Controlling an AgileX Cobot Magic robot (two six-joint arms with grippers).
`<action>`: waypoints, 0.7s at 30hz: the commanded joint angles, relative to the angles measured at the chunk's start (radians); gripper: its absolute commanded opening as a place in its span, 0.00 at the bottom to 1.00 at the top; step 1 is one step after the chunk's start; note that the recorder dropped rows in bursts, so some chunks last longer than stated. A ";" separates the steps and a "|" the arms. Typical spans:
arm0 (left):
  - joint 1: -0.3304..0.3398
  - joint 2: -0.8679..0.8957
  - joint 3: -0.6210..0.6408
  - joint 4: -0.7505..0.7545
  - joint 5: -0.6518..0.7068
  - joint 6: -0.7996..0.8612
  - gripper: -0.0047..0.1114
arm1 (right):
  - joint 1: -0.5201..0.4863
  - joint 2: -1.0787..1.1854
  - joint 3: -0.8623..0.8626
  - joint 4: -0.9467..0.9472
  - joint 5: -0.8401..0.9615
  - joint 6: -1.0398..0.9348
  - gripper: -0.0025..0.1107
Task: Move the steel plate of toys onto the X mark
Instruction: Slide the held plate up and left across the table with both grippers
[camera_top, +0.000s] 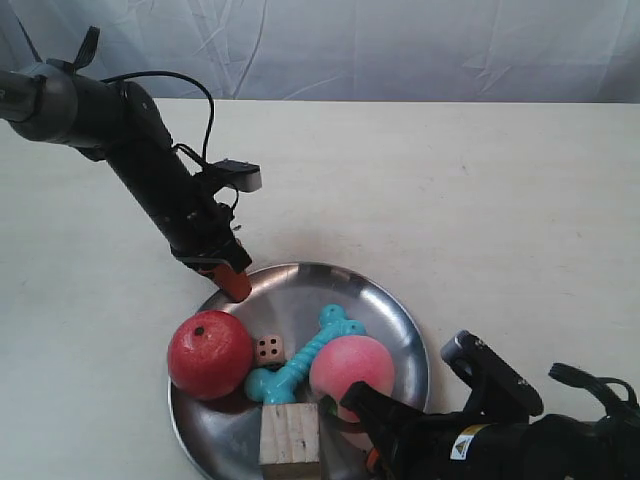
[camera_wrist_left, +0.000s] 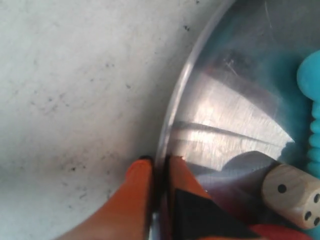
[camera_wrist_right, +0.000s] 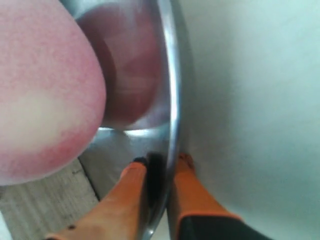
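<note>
The steel plate (camera_top: 400, 325) lies near the front of the cream table and holds a red apple (camera_top: 209, 354), a pink peach (camera_top: 352, 368), a turquoise bone chew (camera_top: 300, 360), a white die (camera_top: 268, 350) and a wooden cube (camera_top: 291, 440). My left gripper (camera_wrist_left: 159, 162) is shut on the plate's rim (camera_wrist_left: 175, 107), one orange finger outside and one inside; the die (camera_wrist_left: 292, 194) and chew (camera_wrist_left: 312, 120) lie close by. My right gripper (camera_wrist_right: 161, 161) is shut on the opposite rim (camera_wrist_right: 172, 90), beside the peach (camera_wrist_right: 42, 100). The X mark is out of view.
The arm at the exterior view's left (camera_top: 150, 165) reaches down to the plate's far-left rim. The arm at the exterior view's right (camera_top: 500, 425) lies low along the front edge. A pale draped backdrop (camera_top: 400, 45) closes the table's far side.
</note>
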 joint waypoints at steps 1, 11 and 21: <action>-0.033 0.032 0.025 -0.035 0.140 -0.060 0.04 | -0.002 0.018 -0.039 -0.040 0.019 -0.033 0.02; -0.033 0.012 0.025 0.018 0.147 -0.117 0.04 | -0.002 0.018 -0.082 -0.060 0.040 -0.033 0.02; -0.032 -0.011 -0.050 0.085 0.215 -0.162 0.04 | -0.002 0.003 -0.114 -0.087 0.068 -0.033 0.01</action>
